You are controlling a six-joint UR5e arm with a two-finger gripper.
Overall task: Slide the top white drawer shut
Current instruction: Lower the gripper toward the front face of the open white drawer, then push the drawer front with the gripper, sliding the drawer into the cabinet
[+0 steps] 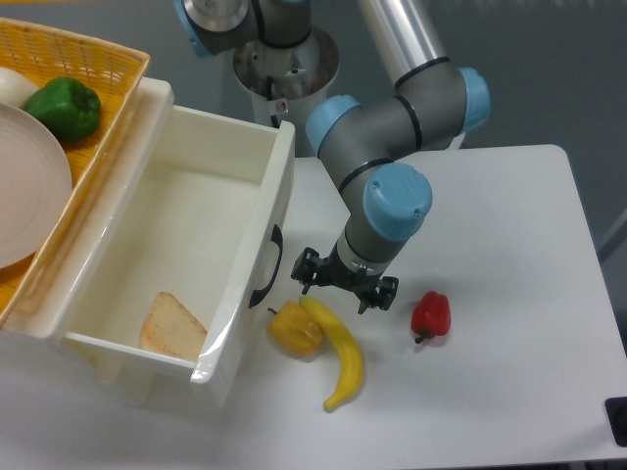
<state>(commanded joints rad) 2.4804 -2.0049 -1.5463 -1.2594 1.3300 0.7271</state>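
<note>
The top white drawer (196, 255) stands open left of the hand (347, 284).

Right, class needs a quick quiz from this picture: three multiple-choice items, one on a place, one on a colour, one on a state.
1. Where does the slice of bread lie?
A) in the top white drawer
B) in the basket
C) on the table

2. What colour is the pepper right of the hand?
A) green
B) red
C) orange

3. How is the drawer now?
A) shut
B) pulled out
C) removed

Answers: 1 A, the bread rests on the drawer floor. 2 B, it is plainly red. 3 B, its inside is open to view.
</note>
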